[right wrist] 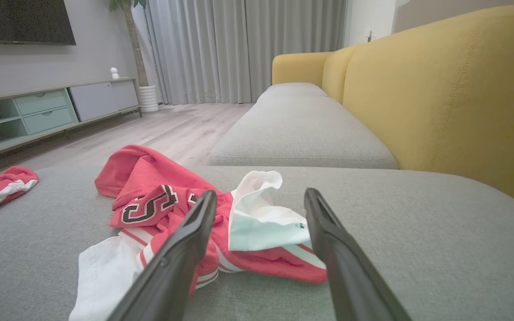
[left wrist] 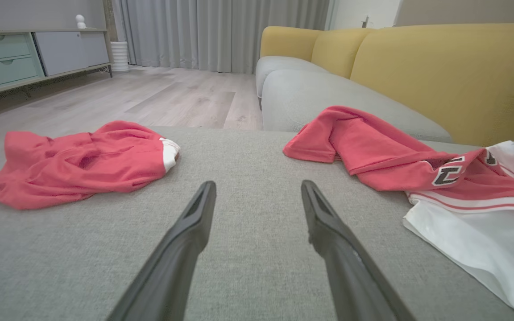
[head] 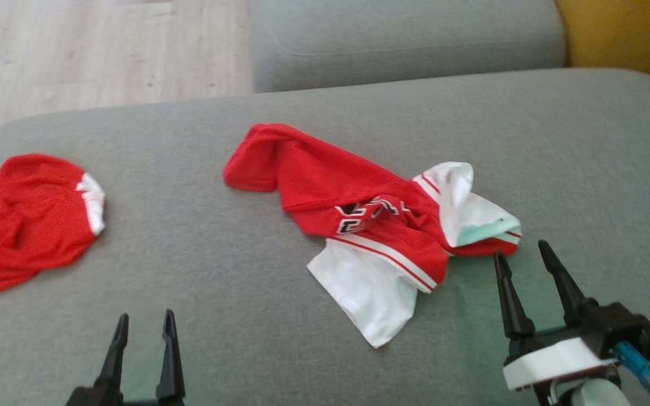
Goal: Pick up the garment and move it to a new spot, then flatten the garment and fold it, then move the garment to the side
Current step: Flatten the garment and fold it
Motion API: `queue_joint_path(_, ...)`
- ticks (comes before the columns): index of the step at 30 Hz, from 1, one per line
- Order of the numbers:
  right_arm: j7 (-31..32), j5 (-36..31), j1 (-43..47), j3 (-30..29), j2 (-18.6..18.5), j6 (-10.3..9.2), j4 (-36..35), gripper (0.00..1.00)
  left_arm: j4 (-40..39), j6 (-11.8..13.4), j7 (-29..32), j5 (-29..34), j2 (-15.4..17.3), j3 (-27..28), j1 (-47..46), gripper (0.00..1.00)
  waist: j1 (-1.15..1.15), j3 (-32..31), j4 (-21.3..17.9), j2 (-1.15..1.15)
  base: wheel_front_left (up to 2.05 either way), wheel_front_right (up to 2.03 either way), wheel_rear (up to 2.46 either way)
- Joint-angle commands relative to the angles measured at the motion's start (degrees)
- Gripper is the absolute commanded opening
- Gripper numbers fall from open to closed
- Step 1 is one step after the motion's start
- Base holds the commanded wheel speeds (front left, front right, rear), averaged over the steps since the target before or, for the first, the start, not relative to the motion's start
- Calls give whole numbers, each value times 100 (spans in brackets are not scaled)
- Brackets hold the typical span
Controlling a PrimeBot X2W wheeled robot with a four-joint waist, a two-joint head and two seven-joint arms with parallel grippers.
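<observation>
In the head view, the left tool is being held low at the lower left over the grey sofa seat. Its two dark fingers are pointing up the view and are being kept apart, with nothing between them. The right tool is being held at the lower right, leaning a little to the left, open and empty. Its tips are just beside the near edge of the garment. This garment, red with white panels, is lying crumpled in the middle of the seat. A second red garment is lying well apart at the left. Black and white characters are printed on the red cloth, but they are folded and cannot be read.

In the left wrist view, the left tool is being pointed at the bare seat between the two garments.

In the right wrist view, the right tool is being pointed at the garment, with the fingers wide apart and gripping nothing. A character resembling a 5 is being shown on a fold.
</observation>
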Motion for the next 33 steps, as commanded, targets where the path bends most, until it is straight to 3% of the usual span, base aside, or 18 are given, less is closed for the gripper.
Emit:
queue_joint_path(1,-61,-43,-64,90,8,-5,-147,100,-209,-98,-55,110,-44,295,-117,100,1,-78,130,0,0,0,0)
queue_joint_path(7,-61,-60,53,1,56,-5,-34,100,-137,-617,-55,354,-275,699,76,100,1,-145,280,0,0,0,0)
queue_joint_path(13,-61,-41,72,62,96,-5,66,100,-73,-940,-55,577,-459,982,16,100,1,-133,287,0,0,0,0)
queue_joint_path(28,-61,-30,-31,138,117,-5,124,100,20,-1200,-55,841,-670,1226,-83,100,1,-106,146,0,0,0,0)
queue_joint_path(33,-61,-24,-99,210,120,-5,112,100,56,-1247,-55,906,-694,1084,-186,100,1,-60,39,0,0,0,0)
